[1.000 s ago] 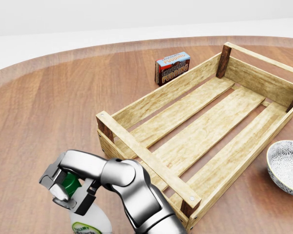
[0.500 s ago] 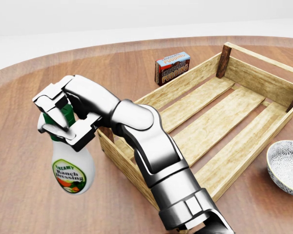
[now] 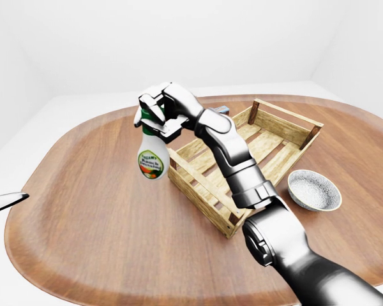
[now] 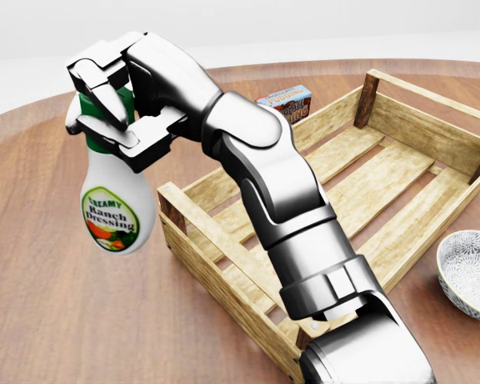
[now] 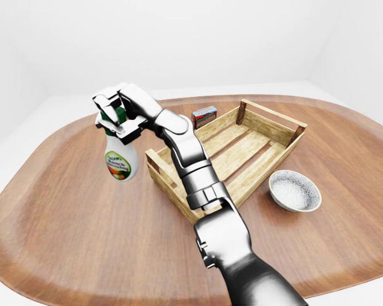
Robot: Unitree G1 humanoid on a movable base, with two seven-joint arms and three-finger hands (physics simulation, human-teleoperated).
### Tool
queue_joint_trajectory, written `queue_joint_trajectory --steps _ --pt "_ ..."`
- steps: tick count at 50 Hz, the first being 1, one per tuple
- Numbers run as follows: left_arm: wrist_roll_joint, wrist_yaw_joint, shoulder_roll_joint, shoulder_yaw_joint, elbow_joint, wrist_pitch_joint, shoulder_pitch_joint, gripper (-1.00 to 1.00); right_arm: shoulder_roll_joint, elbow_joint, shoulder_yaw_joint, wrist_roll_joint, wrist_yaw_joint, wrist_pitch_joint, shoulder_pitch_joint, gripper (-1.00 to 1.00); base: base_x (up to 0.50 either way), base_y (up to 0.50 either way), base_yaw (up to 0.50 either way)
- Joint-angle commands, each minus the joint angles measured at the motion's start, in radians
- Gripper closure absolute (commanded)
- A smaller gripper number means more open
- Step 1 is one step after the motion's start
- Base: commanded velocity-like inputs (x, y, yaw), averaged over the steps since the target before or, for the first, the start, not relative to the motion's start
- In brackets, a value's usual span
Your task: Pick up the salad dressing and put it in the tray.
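The salad dressing bottle (image 4: 117, 210) is white with a green cap and a "Creamy Ranch Dressing" label. It hangs upright in the air at the left of the head view, clear of the table. My right hand (image 4: 112, 90) is shut on its green neck and holds it just left of the near-left corner of the wooden slatted tray (image 4: 224, 240). The tray holds nothing. In the left-eye view a thin sliver of my left hand (image 3: 5, 201) shows at the left edge; I cannot tell whether it is open or shut.
A chocolate pudding box (image 4: 293, 101) stands above the tray's left wall, partly hidden by my arm. A patterned white bowl (image 4: 472, 274) sits right of the tray. All rest on a round wooden table (image 4: 32, 304).
My right hand has risen from the bottom of the head view to its upper left, lifting the dressing bottle well up off the table. The tray, box and bowl have not moved.
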Motion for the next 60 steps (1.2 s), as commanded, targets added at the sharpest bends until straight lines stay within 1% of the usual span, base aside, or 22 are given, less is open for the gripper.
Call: queue_joint_trajectory --steps 1,8,13,18,23,26,38,39,41,44,46,47,51,55,60 --pt "0.004 0.0 -0.001 -0.005 0.0 0.0 -0.001 -1.0 -0.073 -0.001 -0.037 0.032 -0.045 0.0 -0.084 1.0 0.0 0.0 0.0" --pt "0.008 -0.001 -0.002 -0.008 0.002 0.0 -0.002 -1.0 -0.136 0.004 -0.057 0.03 -0.054 0.0 -0.095 1.0 0.0 0.0 0.0" --pt "0.011 0.0 -0.004 -0.013 -0.005 0.0 -0.003 -1.0 -0.19 -0.045 -0.074 0.02 -0.064 0.0 -0.064 1.0 0.0 0.0 0.0" --pt "0.013 -0.002 -0.006 -0.015 -0.007 0.0 -0.003 -1.0 -0.22 -0.081 -0.08 0.001 -0.078 0.0 -0.026 1.0 0.0 0.0 0.0" --pt "0.01 -0.003 -0.004 -0.009 -0.009 0.0 -0.003 -1.0 -0.268 -0.118 -0.092 -0.034 -0.1 0.0 0.031 1.0 0.0 0.0 0.0" --pt "0.019 -0.004 -0.01 -0.02 -0.005 0.0 -0.003 -1.0 -0.295 -0.099 -0.119 -0.021 -0.113 0.0 0.045 1.0 0.0 0.0 0.0" --pt "0.022 -0.005 -0.01 -0.021 -0.01 0.0 -0.003 -1.0 -0.385 -0.063 -0.147 -0.078 -0.162 0.0 0.089 1.0 0.0 0.0 0.0" --pt "0.02 -0.004 -0.009 -0.019 -0.011 0.0 -0.004 -1.0 -0.399 -0.039 -0.154 -0.086 -0.173 -0.008 0.09 1.0 0.0 0.0 0.0" --pt "0.019 -0.003 -0.009 -0.018 -0.012 0.0 -0.004 -1.0 -0.421 0.012 -0.162 -0.097 -0.189 -0.05 0.087 1.0 0.0 0.0 0.0" --pt "0.024 -0.001 -0.012 -0.026 -0.014 0.0 -0.004 -1.0 -0.459 0.127 -0.178 -0.12 -0.219 -0.123 0.076 1.0 0.0 0.0 0.0" --pt "0.024 -0.001 -0.012 -0.026 -0.017 0.0 -0.004 -1.0 -0.474 0.192 -0.186 -0.113 -0.223 -0.164 0.068 1.0 0.0 0.0 0.0" --pt "0.021 0.0 -0.011 -0.024 -0.021 0.0 -0.004 -1.0 -0.492 0.261 -0.186 -0.13 -0.239 -0.175 0.065 1.0 0.0 0.0 0.0" --pt "0.018 0.0 -0.01 -0.017 -0.023 0.0 -0.004 -1.0 -0.524 0.434 -0.202 -0.127 -0.26 -0.175 0.04 1.0 0.0 0.0 0.0" --pt "0.02 -0.005 -0.01 -0.018 -0.014 0.0 -0.004 -1.0 -0.549 0.55 -0.207 -0.136 -0.278 -0.175 0.019 1.0 0.0 0.0 0.0" --pt "0.021 -0.006 -0.01 -0.019 -0.011 0.0 -0.003 -1.0 -0.565 0.616 -0.211 -0.151 -0.297 -0.175 0.018 1.0 0.0 0.0 0.0"
